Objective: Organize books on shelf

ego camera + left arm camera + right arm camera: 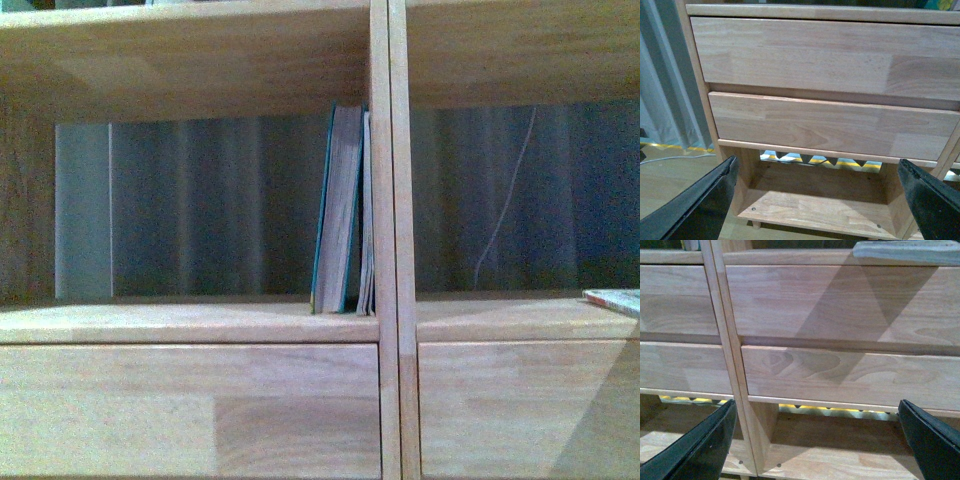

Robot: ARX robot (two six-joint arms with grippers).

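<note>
In the front view the light-wood shelf (190,322) fills the frame, with a central vertical divider (392,250). A teal-covered book (336,210) stands upright in the left compartment against the divider, with a slim grey booklet (366,215) between it and the divider. A thin white paperback (614,299) lies flat at the right compartment's right edge; it also shows in the right wrist view (905,251). My left gripper (817,200) is open and empty before the left drawer fronts (825,55). My right gripper (817,440) is open and empty before the right drawer fronts (840,295). Neither gripper shows in the front view.
Below the drawers is an open bottom compartment (815,210), also in the right wrist view (840,460). A grey curtain (665,100) hangs beside the shelf's left side. A thin cord (505,200) hangs behind the right compartment.
</note>
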